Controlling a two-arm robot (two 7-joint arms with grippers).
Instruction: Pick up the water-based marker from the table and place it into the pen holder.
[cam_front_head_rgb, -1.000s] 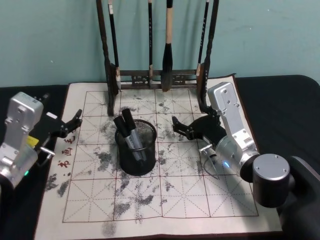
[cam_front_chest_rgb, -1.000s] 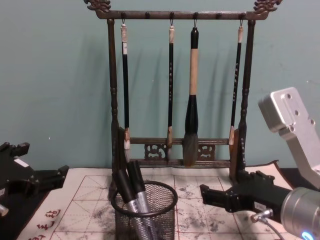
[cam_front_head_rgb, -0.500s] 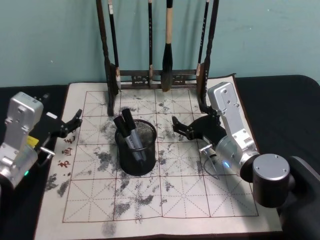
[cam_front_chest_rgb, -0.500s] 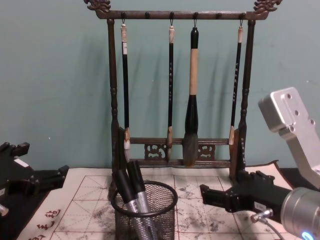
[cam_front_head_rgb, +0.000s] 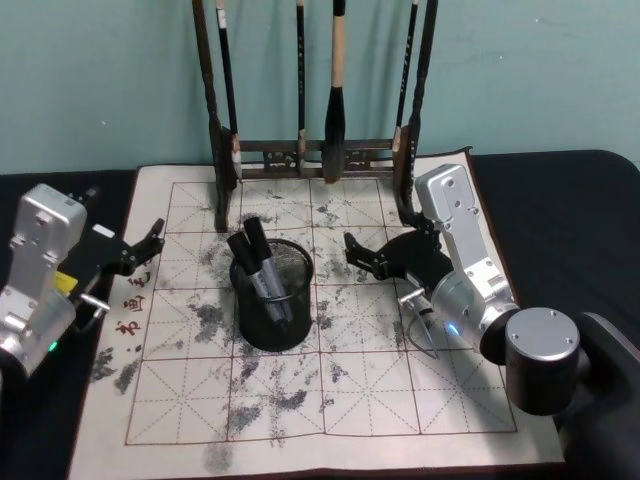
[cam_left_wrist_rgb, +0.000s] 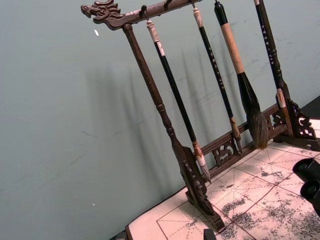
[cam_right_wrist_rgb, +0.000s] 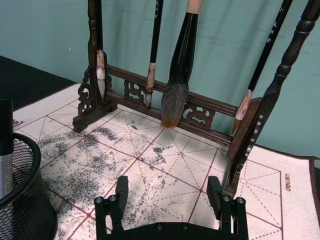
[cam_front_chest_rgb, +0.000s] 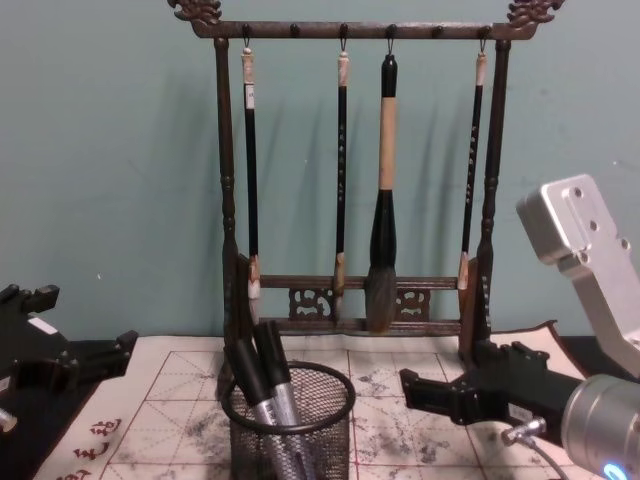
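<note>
Two markers (cam_front_head_rgb: 256, 263) stand tilted in the pen holder (cam_front_head_rgb: 274, 297) on the mat (cam_front_head_rgb: 330, 390) covering the table (cam_front_head_rgb: 570, 200). The right gripper (cam_front_head_rgb: 357, 254) hovers just beside the holder, jaws apart and empty. The left gripper (cam_front_head_rgb: 150, 240) hangs over the mat's left edge, jaws apart.

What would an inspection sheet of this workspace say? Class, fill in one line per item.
Surface: black table bearing an ink-stained gridded mat.
Job's things: two markers stand in the mesh holder.
Clutter: nothing seen.
Grippers: left gripper open at the mat's left edge; right gripper open, empty, right of the holder.
Cables: thin wire by the right wrist.
Surroundings: brush rack with four hanging brushes; teal wall.
</note>
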